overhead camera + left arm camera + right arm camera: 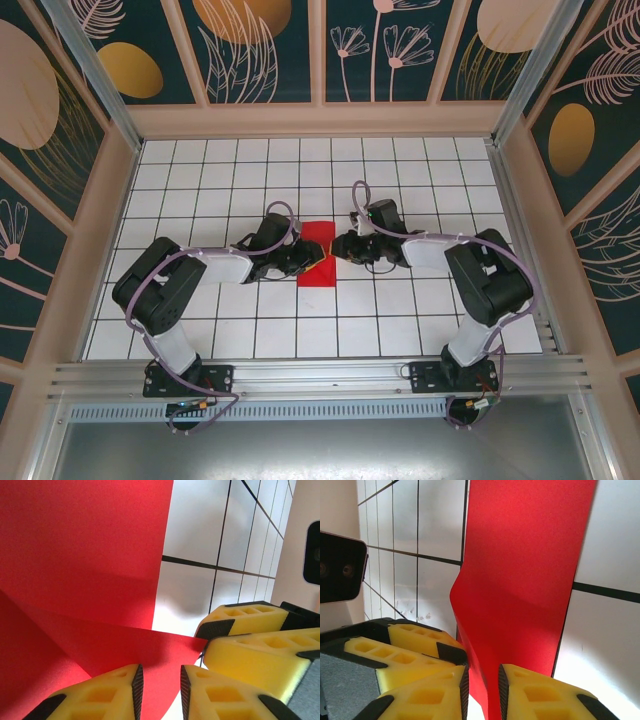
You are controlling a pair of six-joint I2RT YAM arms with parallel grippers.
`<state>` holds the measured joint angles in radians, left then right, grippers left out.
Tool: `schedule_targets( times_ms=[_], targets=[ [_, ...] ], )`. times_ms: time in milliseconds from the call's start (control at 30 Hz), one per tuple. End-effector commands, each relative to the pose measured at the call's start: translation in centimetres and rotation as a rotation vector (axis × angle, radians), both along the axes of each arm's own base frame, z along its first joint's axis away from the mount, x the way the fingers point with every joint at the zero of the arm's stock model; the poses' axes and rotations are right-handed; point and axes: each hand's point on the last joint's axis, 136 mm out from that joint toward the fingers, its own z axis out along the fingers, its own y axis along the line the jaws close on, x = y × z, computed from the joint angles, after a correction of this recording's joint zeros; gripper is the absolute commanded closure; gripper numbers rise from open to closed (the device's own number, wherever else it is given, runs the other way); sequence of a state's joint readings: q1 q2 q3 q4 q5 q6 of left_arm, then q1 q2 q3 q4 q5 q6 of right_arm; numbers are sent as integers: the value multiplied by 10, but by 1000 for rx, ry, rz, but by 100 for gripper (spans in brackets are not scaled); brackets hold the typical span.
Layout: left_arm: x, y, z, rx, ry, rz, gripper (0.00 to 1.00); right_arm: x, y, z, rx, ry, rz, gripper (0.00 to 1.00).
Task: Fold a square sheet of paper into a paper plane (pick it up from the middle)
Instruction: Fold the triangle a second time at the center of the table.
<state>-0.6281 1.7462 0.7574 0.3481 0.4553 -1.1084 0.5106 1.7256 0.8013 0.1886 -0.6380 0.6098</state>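
The left arm [165, 290] rises from its base at the near edge, bends at a raised elbow out on the left and runs its forearm rightward, low toward the middle of the bench. The right arm [490, 280] mirrors it, elbow out on the right and forearm reaching leftward. Both wrists tip down, so the left tool [303, 262] and the right tool [343, 247] face each other across the red sheet of paper [320, 256], the left one over its middle, the right one at its right edge and slightly farther. In the left wrist view the left tool's yellow fingers [117, 692] stand a narrow gap apart over a lifted flap of the sheet, with red paper and a sliver of white tile showing through the gap. The flap's tip reaches the right tool's fingers [250, 650]. In the right wrist view that tool's fingers [540, 695] sit close about a buckled ridge of paper running into their gap; whether the pads press it I cannot tell. Around all this stand dark teal wall panels [260, 40] printed with pale flowers and gold ovals, framed in light wood. The bench [400, 320] is white, ruled into black-lined tiles, with an aluminium rail [320, 375] along its near edge carrying both bases. The sheet lies in the middle of the bench, creased, its far part flat on the tiles.
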Motion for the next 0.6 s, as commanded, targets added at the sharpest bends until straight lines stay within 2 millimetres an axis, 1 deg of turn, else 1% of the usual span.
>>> schedule_targets(
  times_ms=[0, 133, 300, 433, 567],
  targets=[
    [4, 5, -2, 10, -16, 13, 71, 8, 10, 8, 32, -30, 22, 78],
    [3, 5, -1, 10, -19, 12, 72, 9, 10, 5, 24, -30, 22, 81],
    [4, 4, 4, 2, -31, 7, 72, 14, 7, 4, -7, -51, 15, 90],
    [5, 3, 10, -1, -54, -3, 72, 19, 2, -2, -52, -79, 10, 95],
    [5, 0, 9, -13, -61, -15, 74, 24, -2, -8, -87, -96, 8, 97]
  ],
)
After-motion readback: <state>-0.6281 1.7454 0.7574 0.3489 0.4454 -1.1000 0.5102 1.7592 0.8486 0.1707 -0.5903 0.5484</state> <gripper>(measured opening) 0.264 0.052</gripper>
